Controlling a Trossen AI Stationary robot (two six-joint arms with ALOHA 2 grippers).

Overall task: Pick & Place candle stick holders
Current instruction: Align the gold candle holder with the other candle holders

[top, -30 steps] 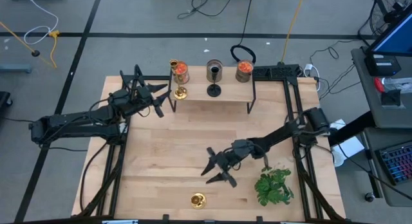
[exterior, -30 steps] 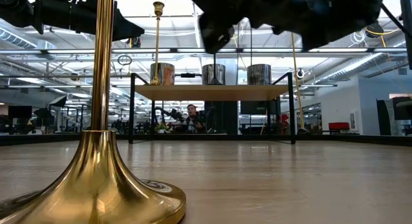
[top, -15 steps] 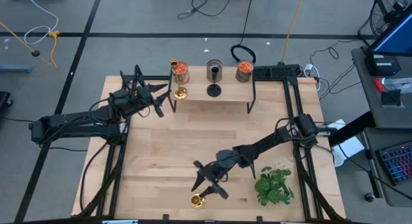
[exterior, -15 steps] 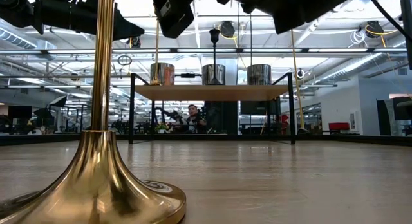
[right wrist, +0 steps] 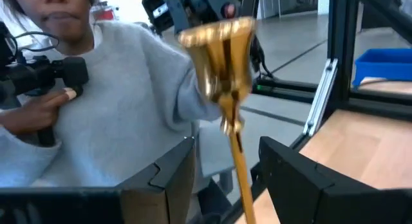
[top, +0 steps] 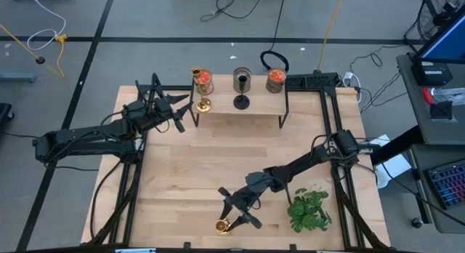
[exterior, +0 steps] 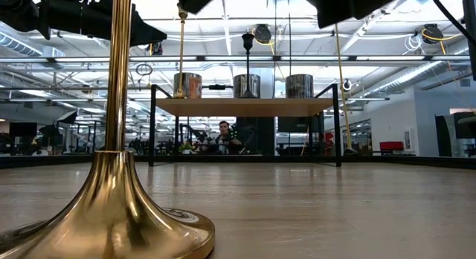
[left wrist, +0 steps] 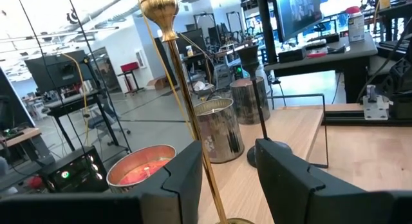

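Brass holder (top: pixel 223 226) is standing upright at the near edge of the wooden surface (top: pixel 189 173), near the middle. Right tool (top: pixel 237 212) is reaching level toward it, fingers spread; in the right wrist view the gold stem (right wrist: pixel 233 130) is rising in the gap between the two dark fingers (right wrist: pixel 293 179), untouched on both sides. Leafy plant (top: pixel 309 209) is sitting just right of that arm.

Left tool (top: pixel 176 111) is hovering at the far left, fingers parted, just left of the shelf (top: pixel 240 113). In the left wrist view a second brass holder's stem (left wrist: pixel 187 114) is showing between its fingers without contact.

On the shelf: second brass holder (top: pixel 203 102) at the left end, black holder (top: pixel 241 102) in the middle, three jars (top: pixel 240 81) behind them, the outer two with orange contents.

A person in a grey sweater (right wrist: pixel 109 102) is showing beyond the surface in the right wrist view, holding a dark object.
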